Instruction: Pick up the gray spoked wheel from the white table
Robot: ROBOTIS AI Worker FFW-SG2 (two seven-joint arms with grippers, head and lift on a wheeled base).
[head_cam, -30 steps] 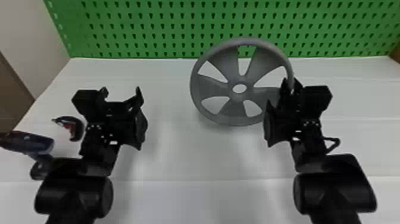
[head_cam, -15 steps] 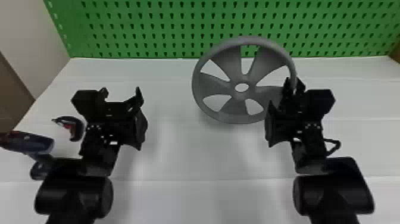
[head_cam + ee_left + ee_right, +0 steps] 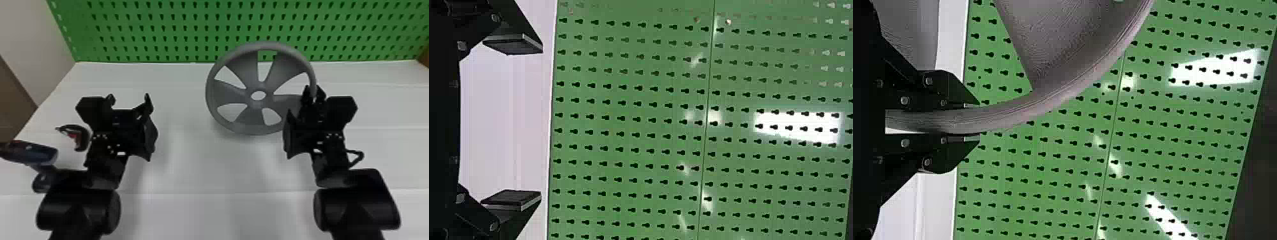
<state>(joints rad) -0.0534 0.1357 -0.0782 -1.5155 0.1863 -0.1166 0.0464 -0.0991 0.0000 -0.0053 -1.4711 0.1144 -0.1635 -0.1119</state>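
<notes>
Probably the main risk now is rotation: the right gripper [image 3: 313, 91] is closed on one edge of the gray spoked wheel [image 3: 228, 92], clamping the rim [image 3: 1018, 111] between its fingers, so the broad disc hangs off to one side and could twist or sag if that pinch is light. The curved rim could also slide out between the flat fingers, and a quick lift would make that likelier. The wheel stands tilted right of centre in the head view, its top overlapping the board behind; swung further back, it might knock against that. A shadow lies under its lower edge, but whether it touches the table I cannot tell. The left gripper [image 3: 129, 97], fingers spread and holding nothing, waits left of centre.

Below, the white table [image 3: 207, 172] has faint seams across it and soft shadows. A green pegboard [image 3: 159, 32] spans the top of the frame, with a pale wall [image 3: 35, 32] at upper left. At the left edge lie a drill-like tool [image 3: 36, 153] and a smaller dark, red-marked tool [image 3: 83, 138].
</notes>
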